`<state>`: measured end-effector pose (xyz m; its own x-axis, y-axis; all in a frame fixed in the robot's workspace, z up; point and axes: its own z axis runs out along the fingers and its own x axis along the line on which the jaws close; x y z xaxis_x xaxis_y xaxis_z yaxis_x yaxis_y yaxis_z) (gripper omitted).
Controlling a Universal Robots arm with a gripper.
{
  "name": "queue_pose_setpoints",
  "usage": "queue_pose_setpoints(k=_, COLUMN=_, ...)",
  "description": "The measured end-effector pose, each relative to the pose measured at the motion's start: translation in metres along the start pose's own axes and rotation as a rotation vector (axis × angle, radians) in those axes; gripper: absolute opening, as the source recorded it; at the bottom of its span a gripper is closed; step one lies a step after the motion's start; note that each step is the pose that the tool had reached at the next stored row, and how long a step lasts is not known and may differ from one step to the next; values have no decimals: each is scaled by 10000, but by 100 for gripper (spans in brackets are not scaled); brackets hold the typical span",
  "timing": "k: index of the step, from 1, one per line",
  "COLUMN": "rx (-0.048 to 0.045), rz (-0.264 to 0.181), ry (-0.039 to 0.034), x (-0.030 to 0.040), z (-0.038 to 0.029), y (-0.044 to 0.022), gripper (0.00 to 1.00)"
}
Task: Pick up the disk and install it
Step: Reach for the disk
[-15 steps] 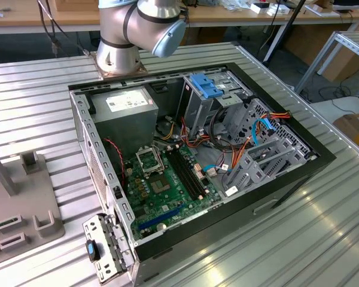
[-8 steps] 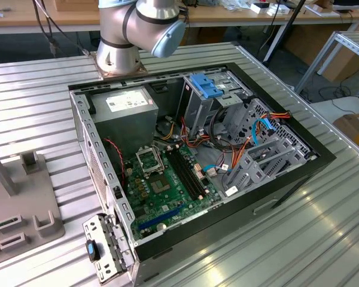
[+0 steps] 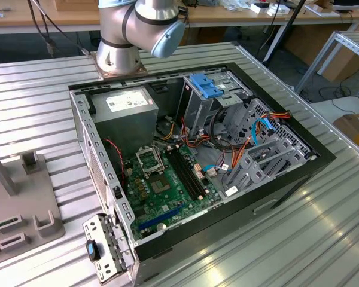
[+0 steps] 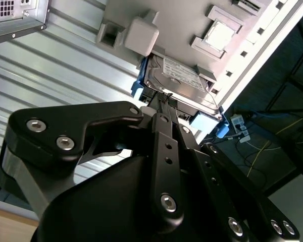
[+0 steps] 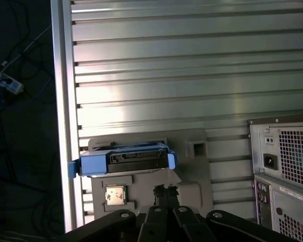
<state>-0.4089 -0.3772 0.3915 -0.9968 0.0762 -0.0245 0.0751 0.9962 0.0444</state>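
Note:
The disk (image 5: pixel 136 159) is a grey metal drive in a bright blue carrier rail, resting on a grey fixture tray (image 5: pixel 192 151) beside the table's edge. In the second wrist view the disk (image 4: pixel 179 80) lies just beyond my black fingertips. My gripper (image 4: pixel 166 98) hovers over the tray close to the disk's near edge, its fingers pressed together with nothing between them. In the first wrist view the gripper (image 5: pixel 165 190) sits slightly to one side of the disk. The open computer case (image 3: pixel 167 149) holds an upright grey drive bay (image 3: pixel 197 107) with a blue latch on top.
The arm's base (image 3: pixel 122 48) stands behind the case in the exterior view. Part of a grey fixture (image 3: pixel 24 203) shows at the exterior view's left. The case's rear panel (image 5: pixel 288 161) stands near the tray. The ribbed table's edge (image 5: pixel 60 126) drops off beside the disk, with cables below.

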Motion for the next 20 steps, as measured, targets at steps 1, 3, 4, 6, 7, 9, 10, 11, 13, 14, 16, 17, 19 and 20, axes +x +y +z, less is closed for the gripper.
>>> queue_pose_setpoints(k=1, rx=0, rz=-1, ry=0, x=14, z=0, y=-1, gripper=11)
queue_pose_setpoints(k=3, rx=0, rz=-1, ry=1, x=57, z=-1, y=-4, gripper=11)
queue_pose_setpoints(k=4, rx=0, rz=0, ry=0, x=95, z=-1, y=-7, gripper=11)
queue_pose_setpoints(k=6, rx=0, rz=0, ry=0, x=237, z=-2, y=-18, gripper=11)
queue_pose_setpoints(k=7, rx=0, rz=0, ry=0, x=273, z=-2, y=-21, gripper=11)
queue_pose_setpoints(k=9, rx=0, rz=0, ry=0, x=362, z=-3, y=-28, gripper=11)
queue_pose_setpoints(k=10, rx=0, rz=-1, ry=0, x=437, z=-3, y=-34, gripper=11)
queue_pose_setpoints(k=11, rx=1, rz=-1, ry=1, x=491, z=-3, y=-38, gripper=11)
queue_pose_setpoints(k=13, rx=0, rz=-1, ry=0, x=582, z=-1, y=-45, gripper=11)
queue_pose_setpoints(k=14, rx=-1, rz=1, ry=-1, x=614, z=0, y=-47, gripper=11)
queue_pose_setpoints(k=16, rx=0, rz=-1, ry=0, x=621, z=0, y=-48, gripper=11)
queue_pose_setpoints(k=17, rx=0, rz=-1, ry=1, x=622, z=0, y=-48, gripper=11)
queue_pose_setpoints(k=19, rx=0, rz=0, ry=7, x=624, z=0, y=-48, gripper=11)
queue_pose_setpoints(k=20, rx=4, rz=2, ry=54, x=624, z=2, y=-47, gripper=11)
